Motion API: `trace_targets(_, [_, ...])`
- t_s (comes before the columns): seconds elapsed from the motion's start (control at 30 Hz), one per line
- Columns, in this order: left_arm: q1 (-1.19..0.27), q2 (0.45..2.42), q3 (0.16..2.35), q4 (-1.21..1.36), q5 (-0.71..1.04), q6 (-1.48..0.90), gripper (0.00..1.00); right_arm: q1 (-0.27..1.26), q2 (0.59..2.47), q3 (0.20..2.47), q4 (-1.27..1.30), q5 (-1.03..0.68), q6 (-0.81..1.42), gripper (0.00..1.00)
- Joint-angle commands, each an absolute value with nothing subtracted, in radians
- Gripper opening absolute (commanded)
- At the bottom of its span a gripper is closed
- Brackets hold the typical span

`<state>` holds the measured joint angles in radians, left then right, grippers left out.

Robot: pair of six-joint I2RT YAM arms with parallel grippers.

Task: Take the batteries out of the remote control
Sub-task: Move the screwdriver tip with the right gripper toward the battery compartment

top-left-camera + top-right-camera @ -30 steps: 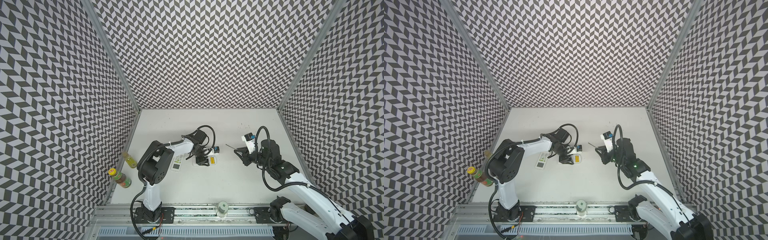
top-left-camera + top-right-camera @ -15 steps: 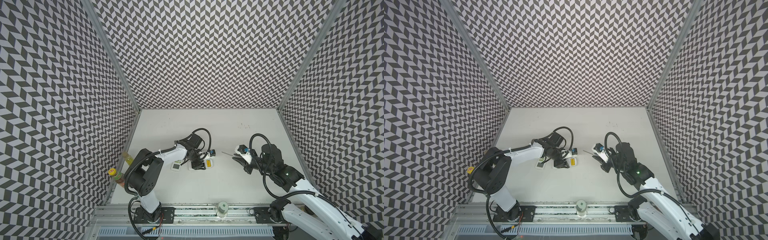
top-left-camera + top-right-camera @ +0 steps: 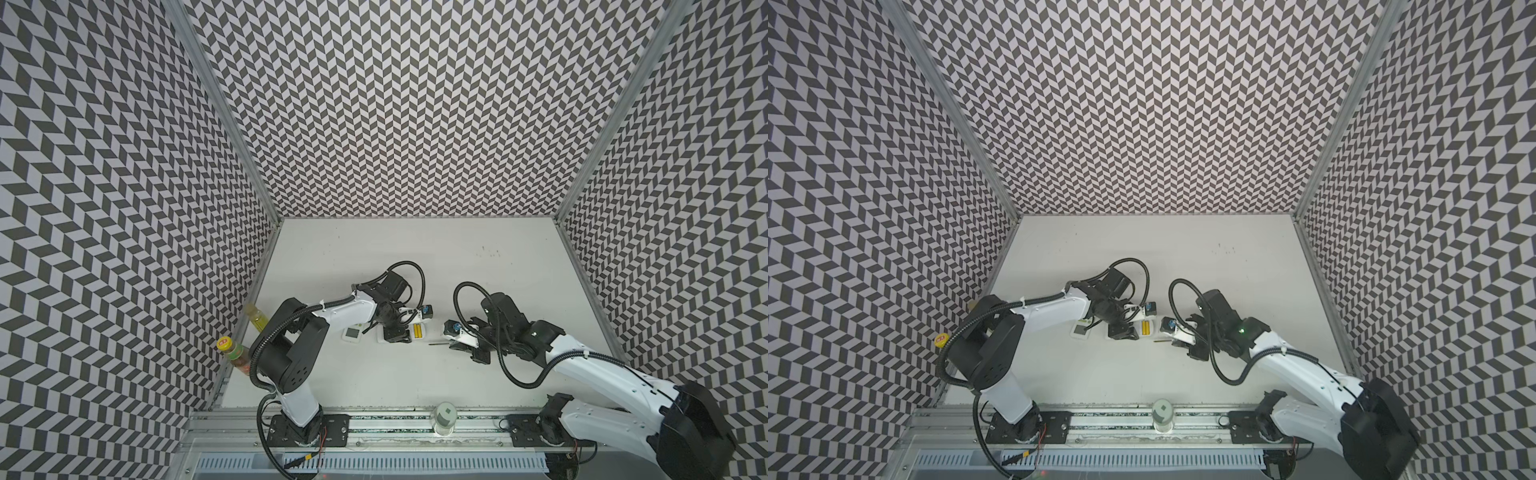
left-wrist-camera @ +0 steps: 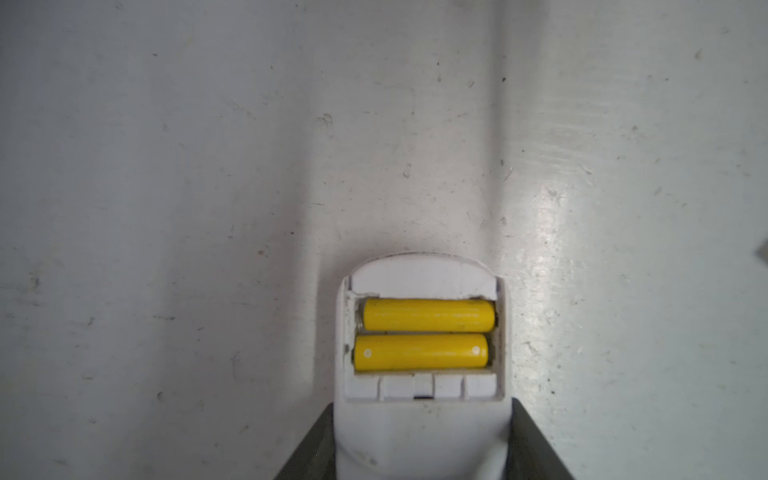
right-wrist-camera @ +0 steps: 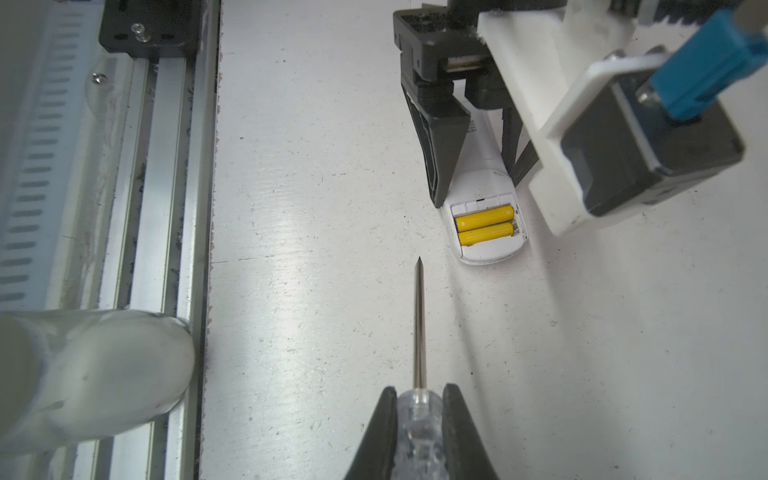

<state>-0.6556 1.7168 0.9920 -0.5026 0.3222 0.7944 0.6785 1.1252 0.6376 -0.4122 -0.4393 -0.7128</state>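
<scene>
remote [image 4: 422, 436] cut off, screwdriver handle [image 5: 419, 419] cut off

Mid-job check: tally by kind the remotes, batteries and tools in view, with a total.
Remotes: 2 (open remote in the left gripper; screen remote on the table)
Yellow batteries: 2, both in the open remote
Screwdriver: 1, in the right gripper
Total: 5

Black-and-white chevron walls [image 3: 415, 104] enclosed a pale, scuffed desk [image 3: 415, 257]. At its left edge, against the wall, stood a blurred bottle of yellow liquid [image 3: 258, 324] and, nearer the front, a yellow-capped jar [image 3: 230, 353]. A clear plastic cup [image 3: 444, 419] stood on the aluminium rail [image 3: 395, 432] running along the desk's front
</scene>
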Motion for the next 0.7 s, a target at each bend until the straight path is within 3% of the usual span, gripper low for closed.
trace_targets(0.0, [-0.676, 1.707, 0.993, -0.496, 0.318, 0.825, 0.34, 0.699, 1.155, 0.674, -0.316, -0.459, -0.709, 0.0])
trace_targets(0.67, [-0.721, 1.743, 1.013, -0.503, 0.301, 0.831, 0.35, 0.734, 1.29, 0.687, -0.212, -0.374, -0.654, 0.0])
